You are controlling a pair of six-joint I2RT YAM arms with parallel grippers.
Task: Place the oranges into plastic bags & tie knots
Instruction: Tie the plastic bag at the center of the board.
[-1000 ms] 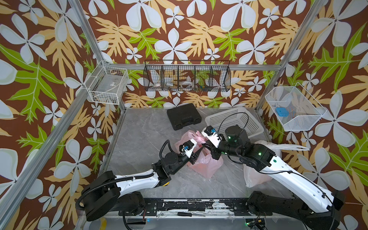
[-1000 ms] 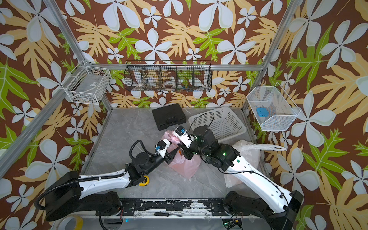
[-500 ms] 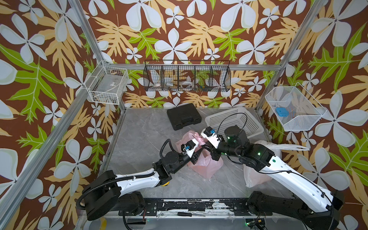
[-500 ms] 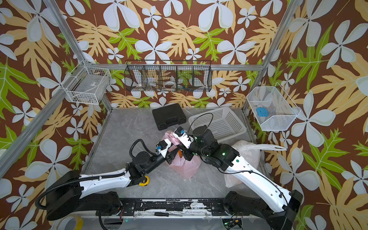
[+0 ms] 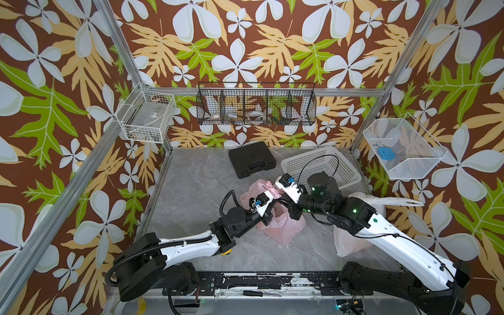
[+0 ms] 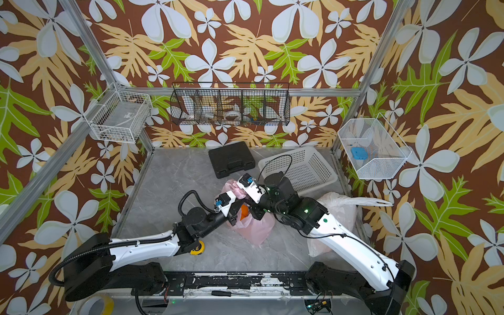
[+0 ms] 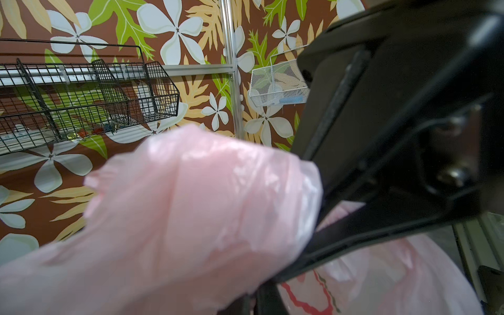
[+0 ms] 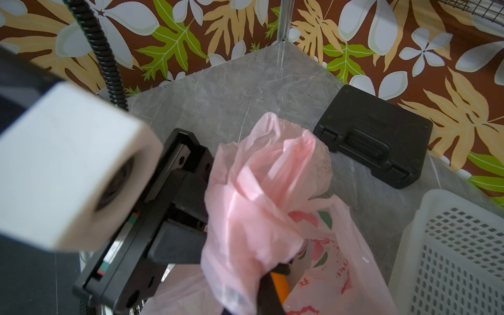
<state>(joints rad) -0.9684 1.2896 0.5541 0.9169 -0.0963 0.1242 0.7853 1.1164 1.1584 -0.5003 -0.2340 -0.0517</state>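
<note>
Grey marble tabletop [image 5: 191, 185]: we see the pink bag [image 5: 286, 231] at centre, 1 orange [image 6: 244, 212] inside. Left gripper [image 5: 268, 216] and right gripper [image 5: 293, 215], both pressed together, pinch its bunched top. White bag [image 5: 351, 240] lies at 4 o'clock of it, black case [image 5: 252, 159] at 11 o'clock.

White-shelled arms [image 5: 403, 245] carry black joints [image 5: 236, 218] and ribbed cables [image 5: 222, 201].
</note>
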